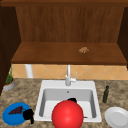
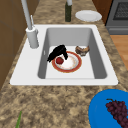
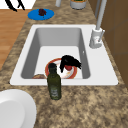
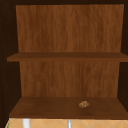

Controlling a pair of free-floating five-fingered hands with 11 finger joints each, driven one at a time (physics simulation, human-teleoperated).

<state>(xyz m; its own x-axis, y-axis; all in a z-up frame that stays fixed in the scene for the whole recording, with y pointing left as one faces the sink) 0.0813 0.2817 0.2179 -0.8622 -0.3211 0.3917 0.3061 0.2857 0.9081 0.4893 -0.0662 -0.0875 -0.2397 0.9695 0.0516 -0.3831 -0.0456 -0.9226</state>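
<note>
My right hand [image 2: 58,52] is down in the white sink [image 2: 27,72], over a red-rimmed plate [image 2: 75,68]. Its thumb and fingers curl to either side of a small red fruit [image 2: 59,60] on that plate. From the right side, the right hand [image 3: 70,61] covers most of the fruit [image 3: 68,67]. In the front view a big red round shape [image 1: 67,114] hides the sink's front, and the right hand [image 1: 72,100] peeks out behind it. My left hand [image 1: 28,115] hangs at the counter's front edge beside a blue plate [image 1: 10,117] of grapes, fingers loose.
A brown round thing [image 2: 82,50] lies in the sink beside the plate. A green bottle [image 1: 106,94] and a white plate [image 1: 117,117] stand right of the sink. The faucet [image 1: 68,75] rises behind it. A potted plant [image 1: 9,82] stands far left. A small brown lump [image 4: 84,104] sits on the shelf.
</note>
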